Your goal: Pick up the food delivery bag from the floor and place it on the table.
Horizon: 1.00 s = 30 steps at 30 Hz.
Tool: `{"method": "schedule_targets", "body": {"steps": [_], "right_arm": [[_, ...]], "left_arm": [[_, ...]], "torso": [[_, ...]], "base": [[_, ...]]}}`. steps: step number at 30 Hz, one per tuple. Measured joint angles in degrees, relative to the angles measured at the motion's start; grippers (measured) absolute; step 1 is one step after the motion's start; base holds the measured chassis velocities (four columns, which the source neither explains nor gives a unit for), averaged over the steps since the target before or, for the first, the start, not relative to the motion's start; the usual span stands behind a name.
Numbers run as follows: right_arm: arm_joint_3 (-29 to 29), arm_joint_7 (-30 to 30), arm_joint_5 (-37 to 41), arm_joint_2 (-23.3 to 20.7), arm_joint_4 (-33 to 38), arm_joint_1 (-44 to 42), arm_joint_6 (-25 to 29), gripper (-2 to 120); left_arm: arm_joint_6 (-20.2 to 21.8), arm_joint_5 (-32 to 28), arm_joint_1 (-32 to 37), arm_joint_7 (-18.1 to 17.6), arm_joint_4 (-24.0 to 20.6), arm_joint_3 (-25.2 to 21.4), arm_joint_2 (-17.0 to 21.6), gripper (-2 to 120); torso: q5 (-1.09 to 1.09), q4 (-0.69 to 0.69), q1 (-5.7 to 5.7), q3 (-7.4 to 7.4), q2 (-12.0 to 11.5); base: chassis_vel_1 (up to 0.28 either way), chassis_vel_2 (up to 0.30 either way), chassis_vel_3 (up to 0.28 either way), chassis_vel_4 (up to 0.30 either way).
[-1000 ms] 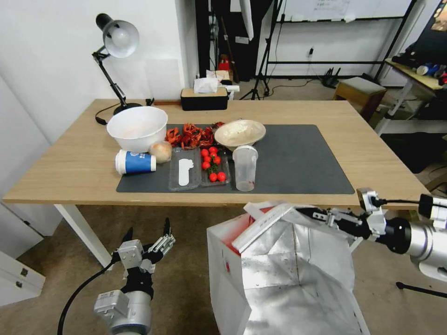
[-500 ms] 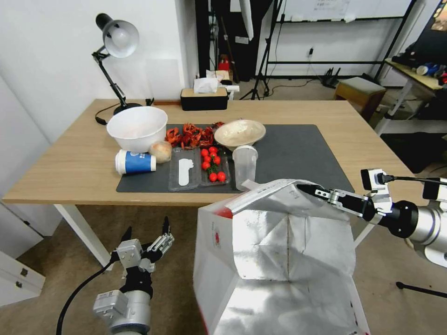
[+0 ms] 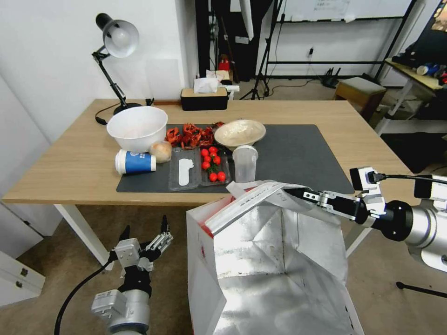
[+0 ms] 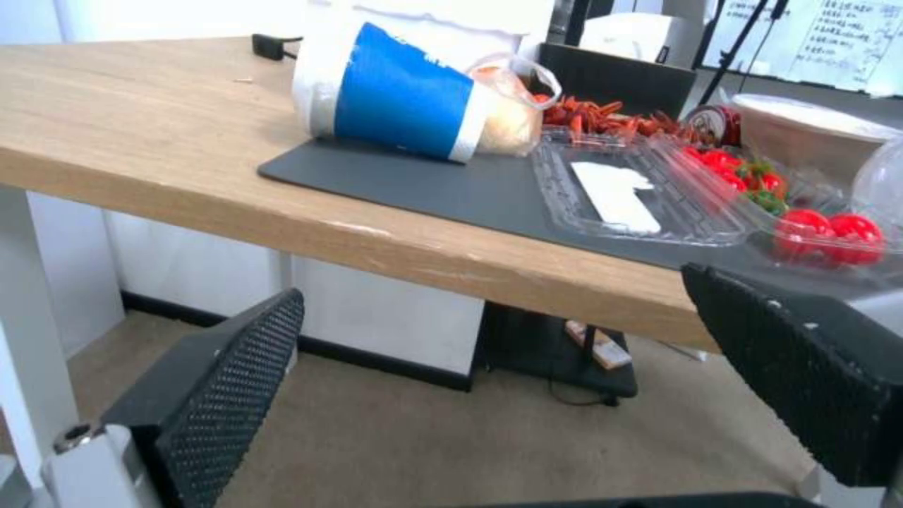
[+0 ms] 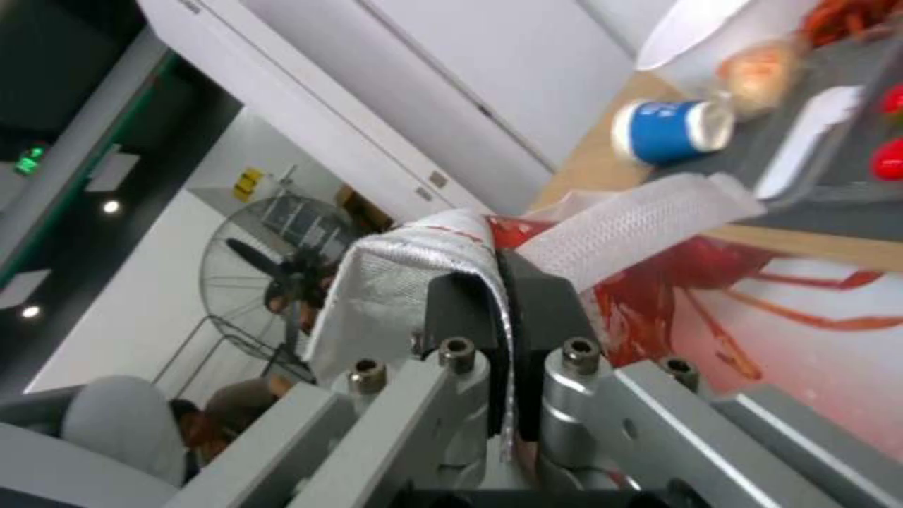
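Note:
The food delivery bag (image 3: 265,260) hangs open in front of the table's (image 3: 70,167) near edge, silver foil inside, white and red outside. My right gripper (image 3: 298,193) is shut on its top rim; in the right wrist view the foil rim (image 5: 423,261) is pinched between the two fingers, with a white strap (image 5: 640,222) beside them. The bag's top stands level with the table top. My left gripper (image 3: 145,230) is open, held at about table height left of the bag, nothing between its fingers (image 4: 221,384).
On the dark mat (image 3: 298,158) stand a white bowl (image 3: 136,128), a blue cup on its side (image 3: 135,163), a tomato tray (image 3: 212,170), a clear cup (image 3: 245,167) and a second bowl (image 3: 240,133). A lamp (image 3: 116,42) and tissue box (image 3: 204,97) stand behind.
My right gripper has lifted the bag by its rim and carried it left; the bag's top rose from below the table edge to table height. The left arm has barely moved.

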Motion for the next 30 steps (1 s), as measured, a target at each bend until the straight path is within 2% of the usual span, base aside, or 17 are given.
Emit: {"method": "schedule_targets", "body": {"steps": [8, 10, 12, 20, 26, 30], "right_arm": [[1.0, 3.5, 4.5, -1.4, 3.1, 3.1, -0.8, 0], [0.0, 6.1, 8.3, -2.8, 3.0, 8.3, -0.7, 0], [0.4, 6.7, 9.9, -3.6, 2.6, 9.8, -0.6, 0], [6.8, 9.1, 17.8, -6.7, 0.7, 12.4, 0.2, 0], [12.7, 11.0, 22.0, -7.1, -0.4, 12.6, 1.0, 0], [14.0, 12.1, 23.3, -7.4, -0.7, 13.0, 1.6, 0]], "left_arm": [[0.0, 0.0, -0.2, -0.1, 0.0, 0.0, -0.2, 100], [0.0, 0.0, -0.3, -0.2, 0.0, 0.1, -0.3, 100], [0.0, 0.0, -0.4, -0.2, 0.0, 0.1, -0.3, 100], [0.0, 0.1, -0.5, -0.3, 0.3, 0.2, -0.6, 100], [0.1, 0.4, -0.5, -0.3, 0.4, 0.3, -0.6, 100], [0.1, 0.5, -0.5, -0.3, 0.5, 0.4, -0.6, 100]], "torso": [[-0.01, 0.00, 0.00, 0.00, 0.0], [0.01, 0.01, 0.00, 0.00, 0.0], [0.01, 0.01, 0.00, 0.00, 0.0], [0.00, 0.01, 0.00, 0.00, 0.0], [0.01, -0.01, 0.00, -0.01, 0.0], [0.01, 0.00, 0.00, -0.01, 0.0]], "base": [[0.000, 0.000, 0.000, 0.000], [0.000, 0.000, 0.000, 0.000], [0.000, 0.000, 0.000, 0.000], [0.000, 0.000, 0.000, 0.000], [0.000, 0.000, 0.000, 0.000], [0.000, 0.000, 0.000, 0.000]]}}
